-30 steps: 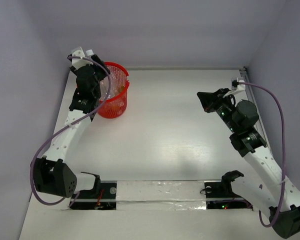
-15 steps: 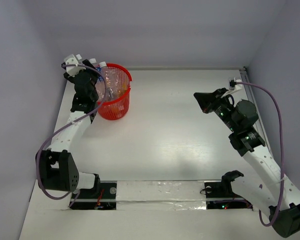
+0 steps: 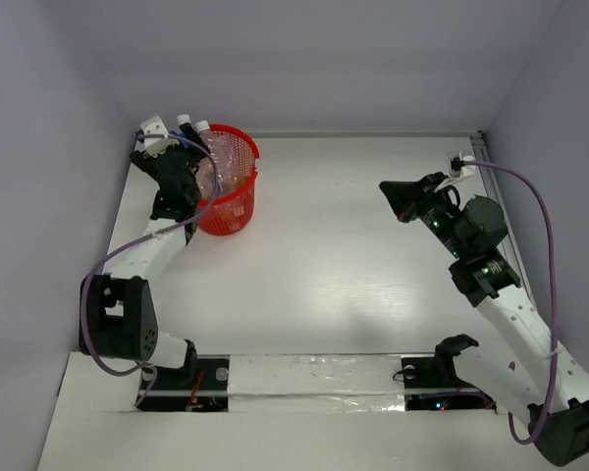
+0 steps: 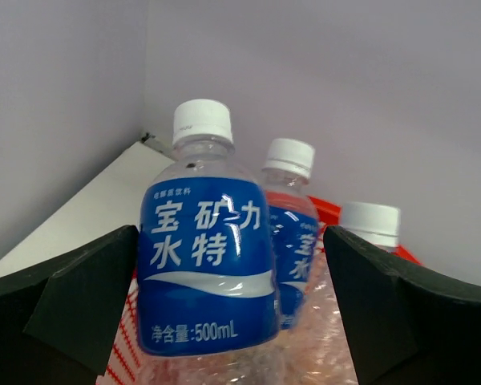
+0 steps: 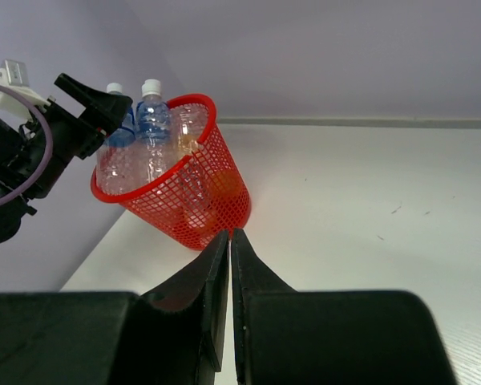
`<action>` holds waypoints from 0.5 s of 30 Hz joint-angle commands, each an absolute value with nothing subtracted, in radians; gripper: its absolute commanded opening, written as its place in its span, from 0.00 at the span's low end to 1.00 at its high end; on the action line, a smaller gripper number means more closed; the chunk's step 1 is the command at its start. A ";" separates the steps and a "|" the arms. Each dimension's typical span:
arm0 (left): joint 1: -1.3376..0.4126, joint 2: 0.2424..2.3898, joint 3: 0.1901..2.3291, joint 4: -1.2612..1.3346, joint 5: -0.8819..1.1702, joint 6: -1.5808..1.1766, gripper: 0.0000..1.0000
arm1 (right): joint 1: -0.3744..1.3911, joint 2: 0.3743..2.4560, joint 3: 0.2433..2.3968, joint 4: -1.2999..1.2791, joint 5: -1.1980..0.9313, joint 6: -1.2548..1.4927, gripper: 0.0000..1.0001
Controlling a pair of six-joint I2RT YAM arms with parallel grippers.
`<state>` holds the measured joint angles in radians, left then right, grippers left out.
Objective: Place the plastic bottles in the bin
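Note:
The red mesh bin (image 3: 232,208) stands at the table's far left. It also shows in the right wrist view (image 5: 194,204) and as a rim in the left wrist view (image 4: 330,210). Clear bottles with blue labels and white caps (image 3: 202,129) stand upright in it, and an orange bottle (image 5: 224,184) shows through the mesh. My left gripper (image 3: 188,155) is at the bin's left rim, jaws wide open on either side of the nearest blue-label bottle (image 4: 204,257) without touching it. A second bottle (image 4: 293,233) and a third cap (image 4: 370,223) stand behind. My right gripper (image 3: 394,192) is shut and empty, raised at the right.
Grey walls close in the table at the back and on both sides. A cable socket (image 3: 463,160) sits at the far right corner. The arm bases and a taped strip (image 3: 304,378) lie along the near edge.
My left wrist is still at the bin's left rim, and the bottle caps stand out of the bin. The right arm has barely moved.

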<state>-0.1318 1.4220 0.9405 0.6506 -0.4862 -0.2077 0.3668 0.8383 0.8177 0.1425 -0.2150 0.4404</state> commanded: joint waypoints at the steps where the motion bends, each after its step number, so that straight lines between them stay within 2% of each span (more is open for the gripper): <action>1: -0.153 1.405 0.925 0.778 -0.495 -0.179 0.99 | 0.360 0.822 0.816 0.196 -0.227 0.423 0.10; 7: -0.172 1.339 0.939 0.715 -0.525 -0.193 0.99 | 0.360 0.824 0.813 0.202 -0.235 0.431 0.11; 15: -0.172 1.190 0.980 0.595 -0.474 -0.232 0.99 | 0.360 0.812 0.822 0.199 -0.242 0.446 0.22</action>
<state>-0.1692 1.2671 0.9318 0.6071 -0.4957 -0.2070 0.3668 0.8360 0.8177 0.1429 -0.2291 0.4442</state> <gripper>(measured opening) 0.990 0.209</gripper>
